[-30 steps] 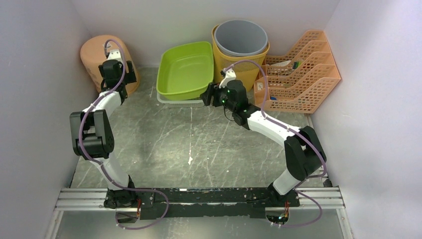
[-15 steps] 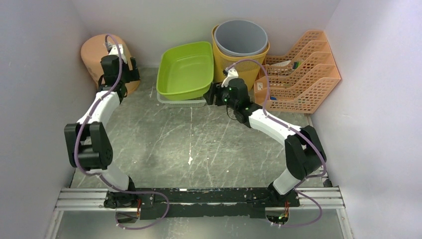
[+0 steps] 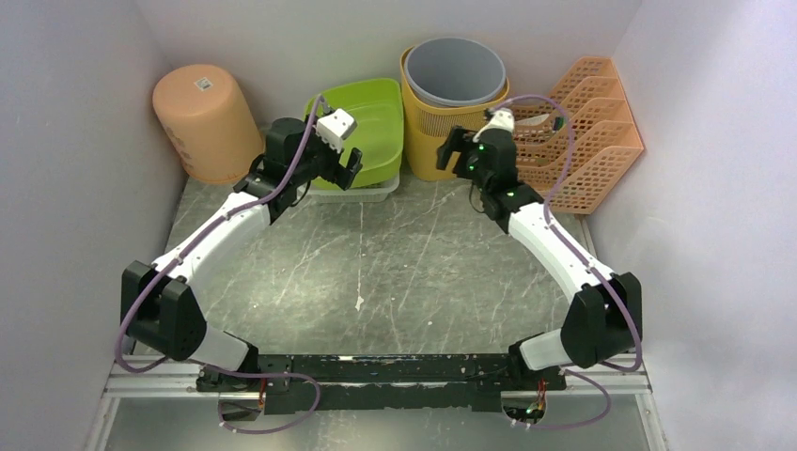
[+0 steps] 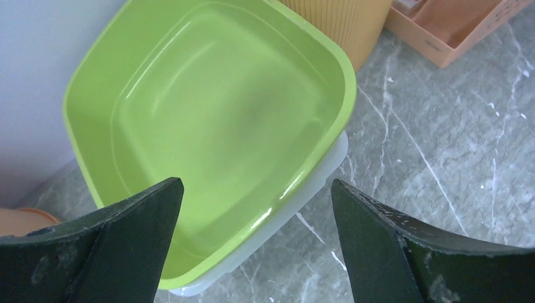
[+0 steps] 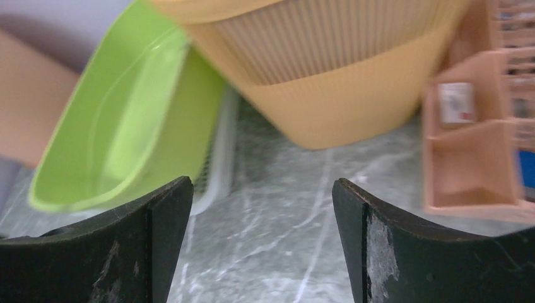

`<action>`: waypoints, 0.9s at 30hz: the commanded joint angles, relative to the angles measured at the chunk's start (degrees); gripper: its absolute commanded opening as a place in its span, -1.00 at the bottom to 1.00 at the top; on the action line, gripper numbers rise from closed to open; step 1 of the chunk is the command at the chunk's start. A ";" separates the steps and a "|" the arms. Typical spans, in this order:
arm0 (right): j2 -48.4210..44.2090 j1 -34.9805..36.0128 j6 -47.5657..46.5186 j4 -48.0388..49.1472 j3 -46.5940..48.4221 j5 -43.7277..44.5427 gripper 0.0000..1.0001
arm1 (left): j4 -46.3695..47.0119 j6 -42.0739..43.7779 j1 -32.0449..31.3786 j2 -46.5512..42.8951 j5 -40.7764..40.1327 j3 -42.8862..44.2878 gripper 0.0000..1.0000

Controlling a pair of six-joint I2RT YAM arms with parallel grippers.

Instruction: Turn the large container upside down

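The large peach container (image 3: 202,117) stands mouth down in the back left corner, a label on its upturned base. No gripper touches it. My left gripper (image 3: 346,171) has left it and hovers open over the near edge of the green basin (image 4: 208,126); in the left wrist view the left gripper (image 4: 255,246) has nothing between its fingers. My right gripper (image 3: 451,150) hangs in front of the yellow basket (image 3: 428,122). In the right wrist view the right gripper (image 5: 262,246) is open over bare floor, holding nothing.
The green basin (image 3: 371,117) rests on a white tray (image 4: 315,183). A grey bin (image 3: 456,70) sits inside the yellow basket (image 5: 340,95). An orange file rack (image 3: 573,132) fills the back right corner. Walls close in on three sides.
My left arm left the peach container and swung right to the green basin. My right gripper drew back from the basin's right edge toward the yellow basket and opened wider.
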 commanded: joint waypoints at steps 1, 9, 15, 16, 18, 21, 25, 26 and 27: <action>-3.14 -6.36 1.59 -5.37 -0.36 3.27 0.65 | 0.00 4.43 -0.06 3.80 8.27 3.65 0.99; -3.94 -14.15 2.72 -4.43 -2.16 -3.61 0.65 | -1.18 15.41 -1.36 9.41 16.36 9.06 0.99; -2.65 -16.10 2.68 -2.94 -4.09 -6.31 0.64 | -2.85 17.84 -1.31 10.83 24.30 9.20 0.98; -2.30 -16.39 2.72 -2.76 -4.20 -6.84 0.64 | -3.55 18.05 -1.30 11.61 24.82 9.48 0.99; -1.67 -16.75 2.74 -2.40 -4.30 -7.64 0.64 | -5.46 18.58 -1.28 13.86 25.58 10.36 0.99; -1.19 -17.22 2.72 -1.90 -4.45 -7.95 0.64 | -6.54 19.01 -1.31 16.66 25.39 11.39 0.98; -0.12 -17.67 2.66 -1.17 -4.40 -8.97 0.64 | -3.78 18.22 -1.31 18.80 22.57 11.35 0.94; 0.25 -17.69 2.56 -1.12 -4.32 -9.13 0.64 | -3.38 17.79 -1.31 19.37 21.85 11.70 0.92; 0.46 -17.75 2.56 -1.03 -4.35 -9.19 0.64 | -3.37 17.40 -1.31 19.96 21.19 12.29 0.88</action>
